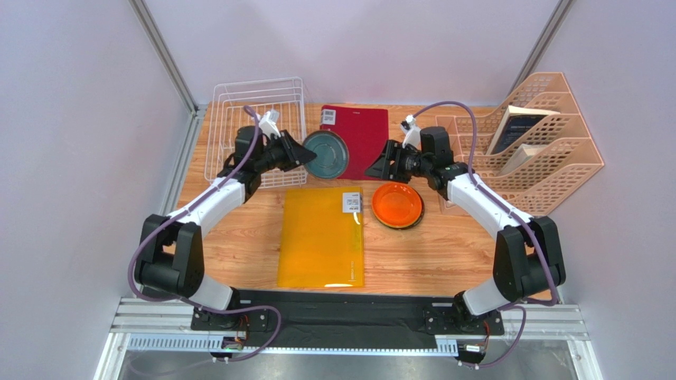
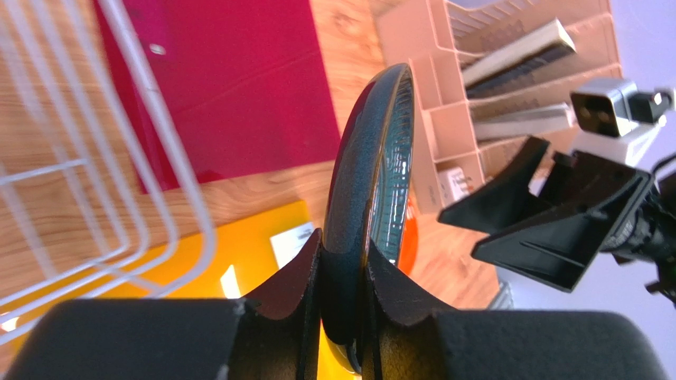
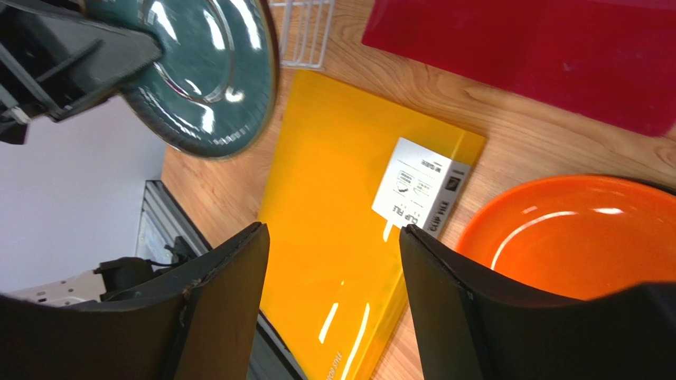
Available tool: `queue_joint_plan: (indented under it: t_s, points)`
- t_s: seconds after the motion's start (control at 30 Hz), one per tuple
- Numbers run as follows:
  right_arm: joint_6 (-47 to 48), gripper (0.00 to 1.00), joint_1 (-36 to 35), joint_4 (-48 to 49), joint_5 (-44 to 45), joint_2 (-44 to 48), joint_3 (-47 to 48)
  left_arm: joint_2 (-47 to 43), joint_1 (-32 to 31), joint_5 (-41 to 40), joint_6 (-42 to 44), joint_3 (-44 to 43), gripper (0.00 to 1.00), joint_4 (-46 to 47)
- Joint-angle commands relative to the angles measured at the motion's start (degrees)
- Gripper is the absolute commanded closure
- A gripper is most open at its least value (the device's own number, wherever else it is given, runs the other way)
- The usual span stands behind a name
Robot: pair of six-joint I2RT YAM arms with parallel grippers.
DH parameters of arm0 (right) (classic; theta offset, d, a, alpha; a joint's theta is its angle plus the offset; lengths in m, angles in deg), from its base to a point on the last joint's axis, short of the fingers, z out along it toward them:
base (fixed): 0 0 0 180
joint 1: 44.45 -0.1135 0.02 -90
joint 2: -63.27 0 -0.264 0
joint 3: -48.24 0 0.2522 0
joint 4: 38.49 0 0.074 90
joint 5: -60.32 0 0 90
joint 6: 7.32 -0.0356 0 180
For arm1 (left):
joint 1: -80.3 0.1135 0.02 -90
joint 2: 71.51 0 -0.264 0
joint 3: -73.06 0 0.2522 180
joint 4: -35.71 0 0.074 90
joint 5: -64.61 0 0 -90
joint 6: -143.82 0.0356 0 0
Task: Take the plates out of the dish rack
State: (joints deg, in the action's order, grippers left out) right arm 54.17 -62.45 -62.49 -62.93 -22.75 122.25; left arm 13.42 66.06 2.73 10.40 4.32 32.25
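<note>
My left gripper (image 1: 305, 153) is shut on the rim of the dark teal-grey plate (image 1: 326, 154) and holds it tilted in the air, just right of the white wire dish rack (image 1: 255, 127). In the left wrist view the plate (image 2: 373, 174) is seen edge-on between the fingers (image 2: 289, 277), with the rack's wires (image 2: 151, 158) at the left. The orange plate (image 1: 397, 205) lies on another, dark-rimmed plate on the table. My right gripper (image 1: 377, 166) is open and empty, facing the teal plate (image 3: 198, 79) above the orange plate (image 3: 571, 237). I see no plates in the rack. The dark red and lime green plates are out of view.
A yellow folder (image 1: 321, 237) lies at the table's middle, a red folder (image 1: 357, 131) behind it. A peach slotted organiser (image 1: 531, 150) with books stands at the right. Walls close in on both sides.
</note>
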Motion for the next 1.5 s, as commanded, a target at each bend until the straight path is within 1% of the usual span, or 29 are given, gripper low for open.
queue_joint_plan:
  t_s: [0.0, 0.3, 0.43, 0.47, 0.57, 0.6, 0.67, 0.7, 0.73, 0.77, 0.83, 0.87, 0.9, 0.93, 0.97, 1.0, 1.03, 1.07, 1.1, 1.13, 1.2, 1.23, 1.3, 1.33, 1.4, 1.43, 1.47]
  points:
    - [-2.4, 0.34, -0.3, 7.3, -4.8, -1.1, 1.5, 1.1, -3.5, 4.3, -4.1, -0.3, 1.0, 9.6]
    - [-2.9, 0.34, -0.4, 9.7, -6.6, -5.5, 2.3, 4.2, -9.6, 6.7, -6.0, -1.8, 1.0, 13.3]
    - [-3.6, 0.37, -0.4, 12.9, -8.8, -7.2, 2.4, 5.1, -11.3, 7.5, -6.9, -1.8, 1.0, 15.9]
    - [-3.9, 0.39, -0.5, 13.7, -9.2, -7.4, 1.7, 5.2, -11.5, 8.8, -7.0, -2.0, 1.0, 16.4]
    - [-4.5, 0.88, -0.2, 16.2, -10.0, -7.6, 0.1, 6.6, -11.7, 9.9, -7.7, -2.2, 1.0, 17.5]
    - [-4.6, 1.0, -0.1, 16.3, -9.9, -7.2, -0.1, 6.7, -11.7, 10.0, -7.9, -1.8, 1.0, 18.0]
    - [-4.7, 1.0, 0.2, 17.3, -9.7, -6.4, -1.4, 6.7, -11.7, 9.6, -8.2, -1.2, 1.0, 18.9]
    - [-4.7, 1.0, 0.5, 17.7, -9.4, -5.2, -3.1, 6.9, -11.7, 9.6, -8.1, -0.7, 0.98, 19.1]
    - [-4.6, 1.0, 0.8, 18.1, -8.8, -4.6, -3.9, 6.9, -11.7, 9.5, -7.7, -0.7, 0.91, 19.1]
    - [-4.6, 1.0, 1.0, 18.2, -8.6, -3.8, -4.7, 7.2, -11.6, 9.6, -7.3, -0.8, 0.74, 18.7]
    - [-4.5, 1.0, 2.4, 17.3, -6.7, -1.5, -6.6, 7.4, -11.6, 9.6, -5.5, -1.1, 0.59, 17.3]
    - [-4.3, 1.0, 2.9, 16.8, -6.0, -0.7, -7.2, 7.3, -11.6, 8.7, -4.8, -1.2, 0.44, 16.6]
    - [-4.0, 1.0, 4.0, 15.0, -5.1, 1.3, -7.9, 7.2, -11.6, 8.1, -4.2, -1.3, 0.4, 14.8]
    - [-3.7, 1.0, 4.7, 13.9, -3.3, 2.4, -8.7, 7.0, -11.6, 7.6, -2.4, -1.4, 0.37, 13.7]
    - [-3.2, 1.0, 5.3, 12.9, -2.4, 3.6, -9.2, 6.5, -11.6, 5.9, -0.9, -1.5, 0.31, 12.2]
    - [-2.3, 1.0, 6.6, 10.9, -1.8, 5.8, -9.7, 6.2, -11.6, 4.8, 0.6, -2.1, 0.3, 8.5]
    - [-1.6, 1.0, 7.3, 10.5, -0.5, 6.8, -10.2, 5.9, -11.6, 3.4, 3.4, -2.3, 0.29, 6.8]
    - [-1.1, 1.0, 8.0, 7.6, 0.5, 7.8, -10.2, 5.1, -11.6, 1.1, 4.7, -2.6, 0.28, 5.4]
    - [0.3, 1.0, 8.9, 4.1, 1.3, 9.5, -10.2, 4.6, -11.6, -0.5, 7.7, -3.2, 0.27, 1.6]
    - [0.7, 1.0, 9.5, 2.6, 3.3, 10.4, -10.7, 3.9, -11.6, -2.3, 9.0, -3.6, 0.27, -0.3]
    - [2.0, 1.0, 10.9, -2.6, 5.8, 12.7, -10.9, 1.4, -11.6, -8.4, 13.0, -3.7, 0.26, -4.4]
    - [2.5, 1.0, 11.1, -4.1, 7.4, 13.2, -10.9, 0.4, -11.6, -13.2, 14.1, -3.5, 0.25, -5.5]
    - [3.0, 1.0, 11.6, -6.9, 8.7, 14.5, -11.5, -2.6, -11.6, -17.7, 17.7, -2.9, 0.24, -8.0]
    - [3.3, 1.0, 11.6, -7.5, 9.5, 14.6, -11.7, -3.4, -11.6, -21.6, 18.8, -2.9, 0.24, -8.8]
    - [3.0, 1.0, 11.7, -9.1, 10.2, 15.1, -12.5, -5.7, -11.6, -24.6, 22.0, -2.4, 0.23, -10.0]
    - [2.9, 1.0, 11.8, -9.5, 10.7, 15.1, -12.8, -6.5, -11.6, -26.5, 22.8, -2.4, 0.19, -10.0]
    - [2.8, 1.0, 11.7, -9.8, 10.9, 15.4, -13.4, -6.8, -11.6, -27.0, 23.7, -2.5, 0.18, -10.0]
